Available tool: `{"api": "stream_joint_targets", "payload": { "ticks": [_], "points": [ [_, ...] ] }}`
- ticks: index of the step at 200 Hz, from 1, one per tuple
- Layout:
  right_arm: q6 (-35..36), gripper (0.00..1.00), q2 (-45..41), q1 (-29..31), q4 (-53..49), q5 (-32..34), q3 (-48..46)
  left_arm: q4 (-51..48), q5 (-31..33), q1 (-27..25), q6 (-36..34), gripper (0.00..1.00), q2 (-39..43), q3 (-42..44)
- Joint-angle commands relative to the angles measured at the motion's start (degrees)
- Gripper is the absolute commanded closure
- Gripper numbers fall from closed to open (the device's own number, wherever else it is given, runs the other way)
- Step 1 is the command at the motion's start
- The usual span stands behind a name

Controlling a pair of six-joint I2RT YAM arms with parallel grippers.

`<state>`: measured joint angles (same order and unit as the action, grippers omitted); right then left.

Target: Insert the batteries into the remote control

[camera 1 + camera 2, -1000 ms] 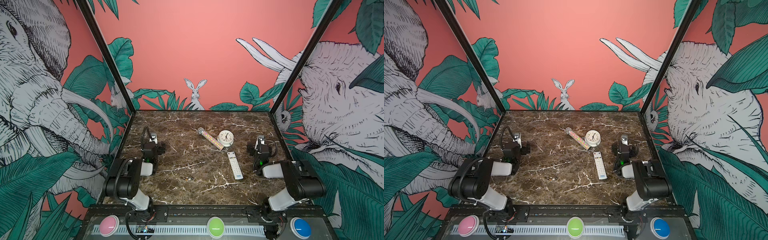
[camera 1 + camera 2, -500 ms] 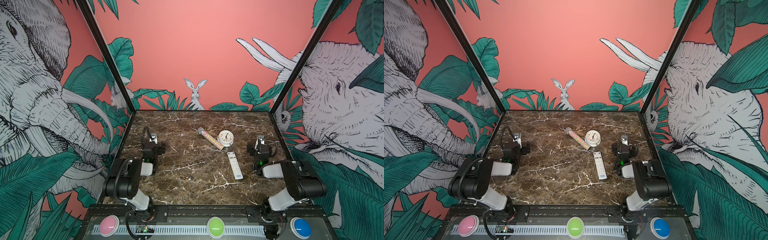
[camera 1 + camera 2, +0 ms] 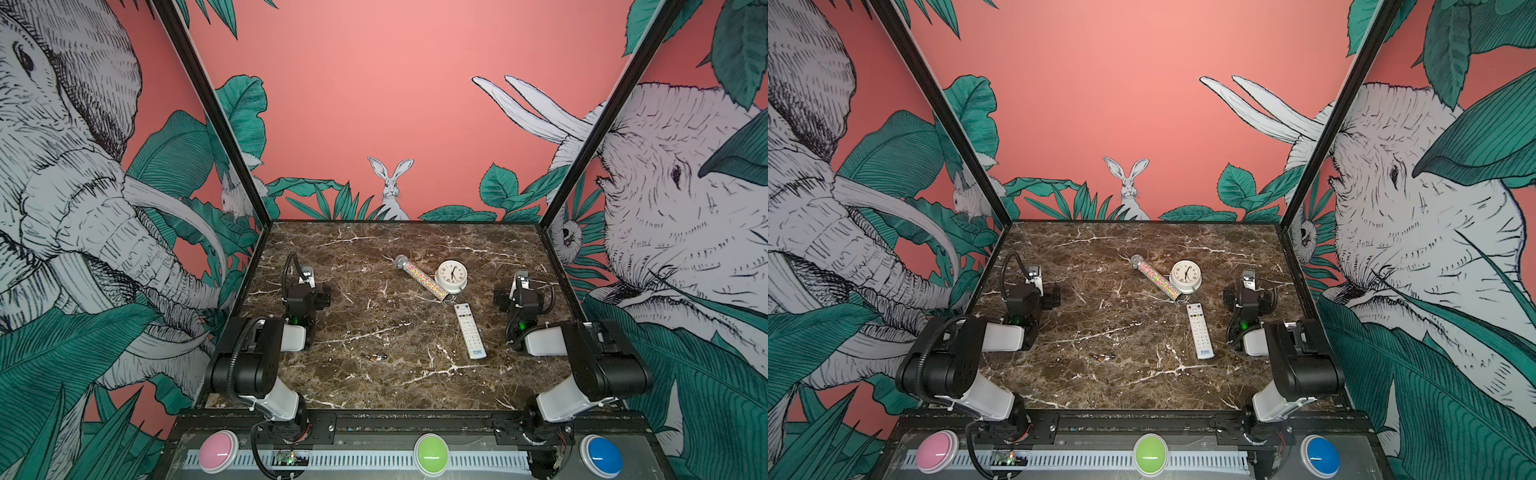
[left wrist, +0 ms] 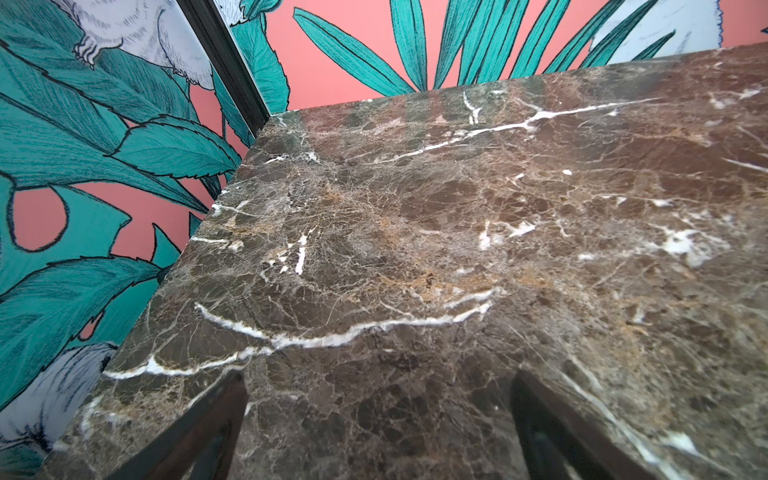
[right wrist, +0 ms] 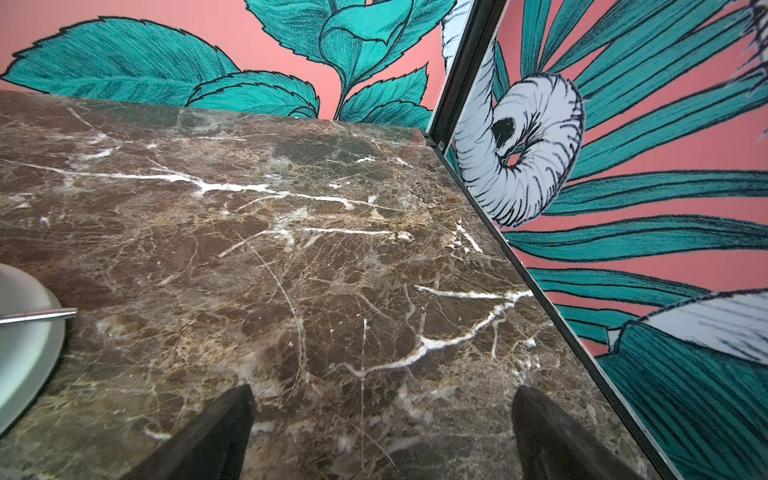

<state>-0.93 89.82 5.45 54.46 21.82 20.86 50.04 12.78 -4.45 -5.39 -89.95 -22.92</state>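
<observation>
The white remote control (image 3: 469,330) (image 3: 1200,330) lies buttons up on the marble table, right of centre, its blue logo end toward the front. Two small dark batteries (image 3: 374,356) (image 3: 1104,356) lie together on the table, left of the remote and nearer the front. My left gripper (image 3: 307,279) (image 3: 1036,282) (image 4: 378,378) hovers above the table at the left side, open, with only bare marble between its fingers. Close to the remote's right side, my right gripper (image 3: 521,282) (image 3: 1249,284) (image 5: 384,390) is open and holds nothing. Both point toward the back wall.
A multicoloured sprinkle tube (image 3: 422,278) with a silver cap lies diagonally beside a round white clock (image 3: 451,274) behind the remote; the clock's edge (image 5: 20,345) shows in the right wrist view. Printed walls close three sides. Pink (image 3: 218,450), green (image 3: 431,453) and blue (image 3: 600,455) buttons line the front.
</observation>
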Motion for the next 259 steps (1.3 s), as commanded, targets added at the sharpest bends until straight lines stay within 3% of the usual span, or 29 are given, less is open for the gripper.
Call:
{"api": "stream_joint_targets", "payload": {
  "ticks": [1,80,144,182,216,259],
  "points": [
    [-0.5,0.01,-0.8,-0.3,0.9,-0.2,0.2,1.2,-0.5,0.1,0.1,0.00,1.1,0.2],
    [0.1,0.01,-3.0,-0.3,0.5,-1.0,-0.5,1.3,-0.5,0.1,-0.2,0.00,1.7,-0.1],
    [-0.9,0.01,-15.5,0.4,-15.7,-1.8,2.3,-21.4,0.5,0.1,2.7,0.00,13.7,-4.8],
    [-10.6,0.01,-24.6,1.6,-36.6,-0.9,7.1,-34.4,-2.0,-0.5,7.9,0.00,23.6,-5.8],
    [-15.2,0.01,-26.4,2.4,-51.6,-8.2,13.2,-51.4,-0.4,-1.9,16.5,0.00,29.3,-11.1],
    [-17.1,0.01,-27.9,8.5,-64.0,-10.7,16.8,-65.8,-9.7,-5.1,21.5,0.00,27.5,-18.7]
  ]
}}
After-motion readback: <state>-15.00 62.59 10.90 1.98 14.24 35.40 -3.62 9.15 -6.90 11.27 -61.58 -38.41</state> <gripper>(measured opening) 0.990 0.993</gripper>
